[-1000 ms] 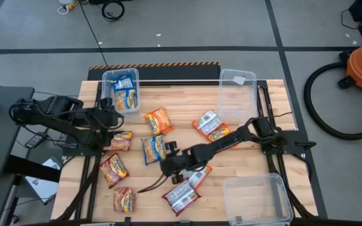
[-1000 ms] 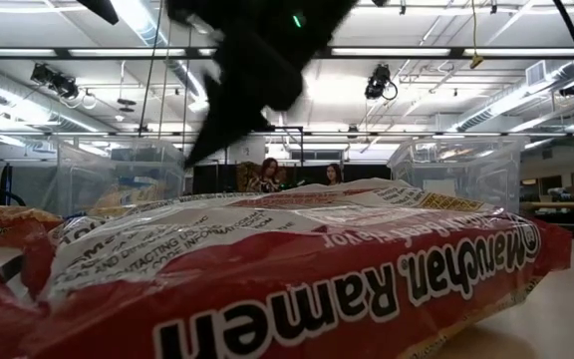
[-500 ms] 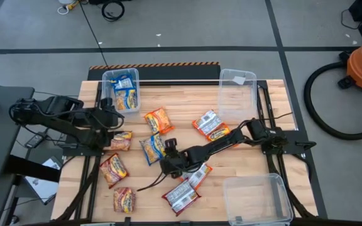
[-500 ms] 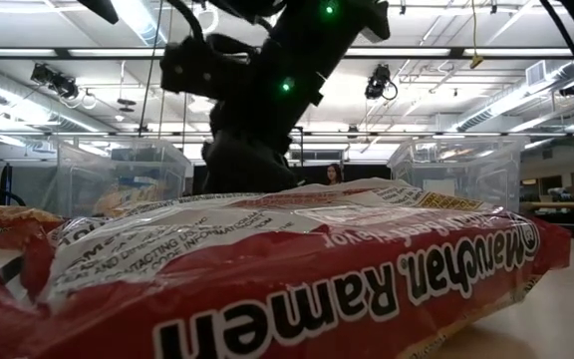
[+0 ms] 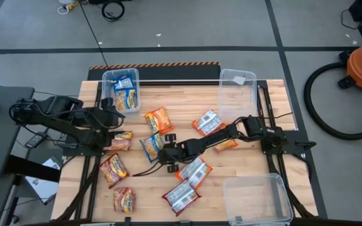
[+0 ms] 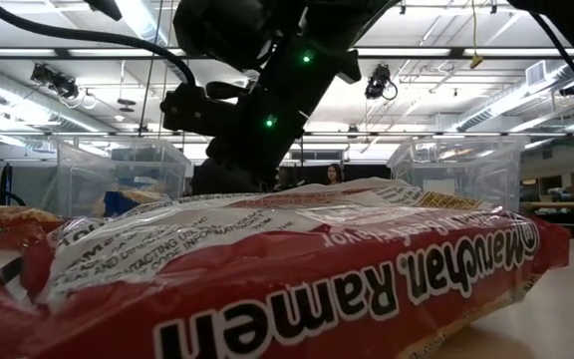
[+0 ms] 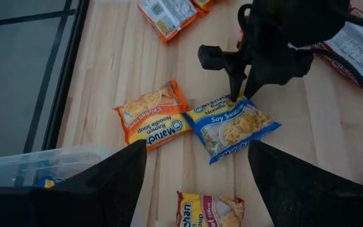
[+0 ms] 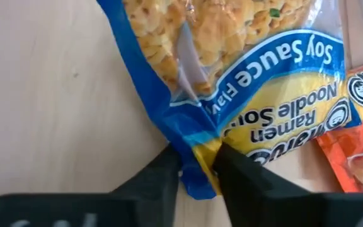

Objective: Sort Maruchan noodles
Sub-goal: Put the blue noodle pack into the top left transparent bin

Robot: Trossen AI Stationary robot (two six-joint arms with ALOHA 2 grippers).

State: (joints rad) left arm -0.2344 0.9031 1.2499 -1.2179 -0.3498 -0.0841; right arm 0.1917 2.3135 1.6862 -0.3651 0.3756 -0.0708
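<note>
right gripper (image 8: pixel 197 165) is pinching corner of blue soy sauce packet (image 8: pixel 232 75) on table (image 5: pixel 244 157); left gripper (image 7: pixel 197 183) is waiting near table's left edge, fingers spread.

Overhead, table-level, two wrist views

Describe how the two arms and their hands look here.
Both arms are black and jointed. The right arm trails a dark cable and shows small green lights in the low view; its hand has two flat, dark fingers. The left hand shows broad black fingers.
</note>
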